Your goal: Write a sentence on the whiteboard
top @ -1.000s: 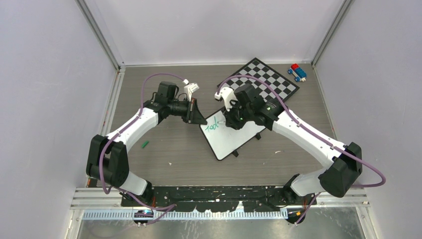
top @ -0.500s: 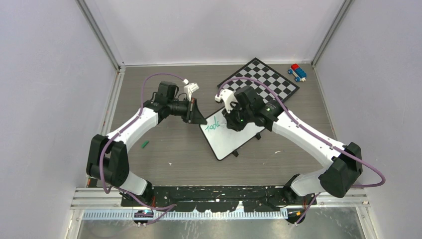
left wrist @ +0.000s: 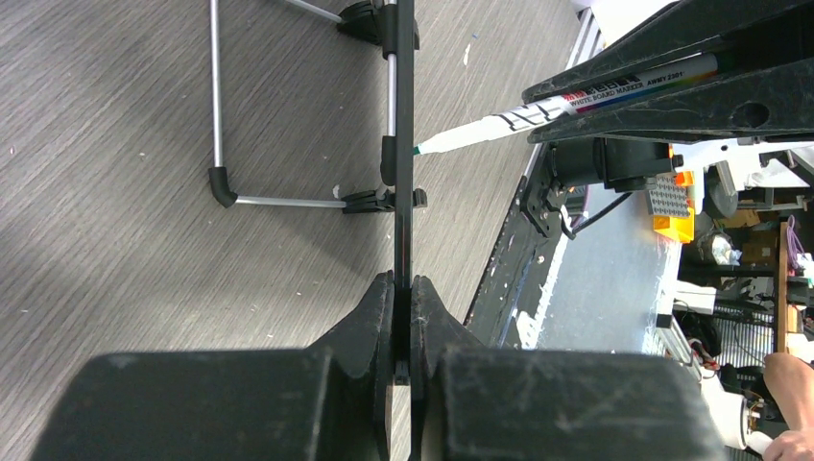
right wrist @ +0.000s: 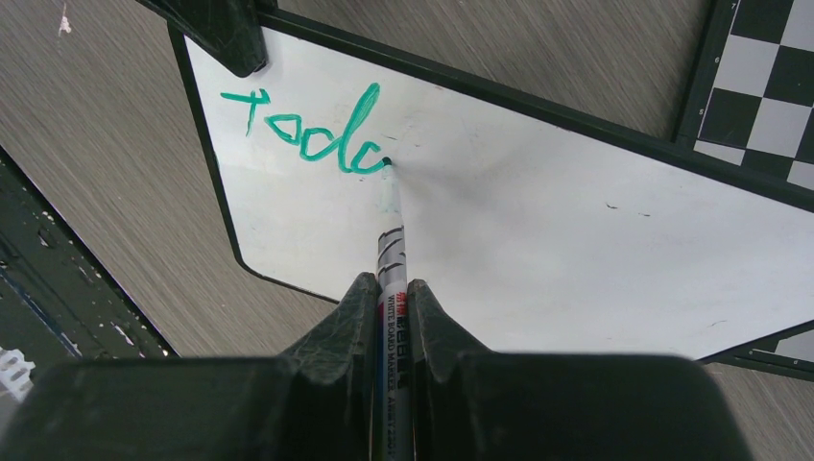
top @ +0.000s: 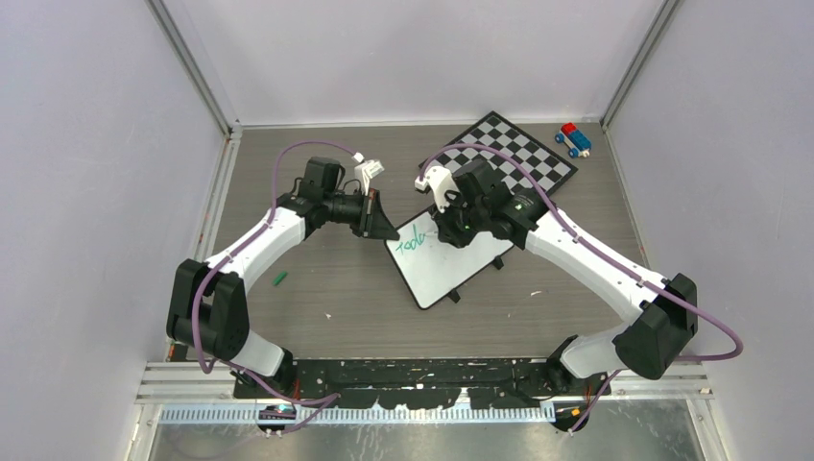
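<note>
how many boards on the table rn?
2. The whiteboard, centre, its left corner pinched by the left gripper; the chessboard, far right, behind it. No others visible.

robot lab: white booth walls (top: 77, 192), aluminium rails (top: 193, 67), cluttered bench (left wrist: 691, 206).

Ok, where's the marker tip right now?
In the right wrist view, the marker, held by the right claw, has its tip on the whiteboard at the end of the green writing, toward the corner the left claw pinches.
</note>
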`<state>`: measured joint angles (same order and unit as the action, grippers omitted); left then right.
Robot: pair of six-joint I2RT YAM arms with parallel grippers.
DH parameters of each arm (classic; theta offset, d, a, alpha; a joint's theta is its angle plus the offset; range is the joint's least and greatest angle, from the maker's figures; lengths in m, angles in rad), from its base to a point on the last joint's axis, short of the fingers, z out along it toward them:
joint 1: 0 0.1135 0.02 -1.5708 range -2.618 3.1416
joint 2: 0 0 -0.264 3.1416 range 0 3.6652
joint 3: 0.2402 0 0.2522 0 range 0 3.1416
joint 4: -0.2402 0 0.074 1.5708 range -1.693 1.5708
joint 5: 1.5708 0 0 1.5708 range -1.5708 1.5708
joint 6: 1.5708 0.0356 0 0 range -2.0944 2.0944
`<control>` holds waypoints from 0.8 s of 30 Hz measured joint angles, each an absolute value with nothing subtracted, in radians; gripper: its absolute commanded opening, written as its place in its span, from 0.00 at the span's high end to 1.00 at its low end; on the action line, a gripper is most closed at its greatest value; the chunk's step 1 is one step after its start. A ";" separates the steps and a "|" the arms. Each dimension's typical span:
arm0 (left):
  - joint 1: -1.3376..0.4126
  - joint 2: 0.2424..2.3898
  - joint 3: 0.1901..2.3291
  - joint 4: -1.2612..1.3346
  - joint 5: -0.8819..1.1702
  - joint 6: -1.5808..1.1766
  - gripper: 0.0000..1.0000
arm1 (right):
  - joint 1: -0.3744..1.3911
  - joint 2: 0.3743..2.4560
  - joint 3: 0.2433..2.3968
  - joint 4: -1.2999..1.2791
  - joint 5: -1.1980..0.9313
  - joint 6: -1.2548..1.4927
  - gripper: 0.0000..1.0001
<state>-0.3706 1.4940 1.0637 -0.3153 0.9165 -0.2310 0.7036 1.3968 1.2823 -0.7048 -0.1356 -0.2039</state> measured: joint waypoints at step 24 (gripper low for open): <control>-0.371 1.495 1.065 -0.316 0.921 -0.228 1.00 | 0.702 1.389 1.285 -0.723 -0.127 -0.208 1.00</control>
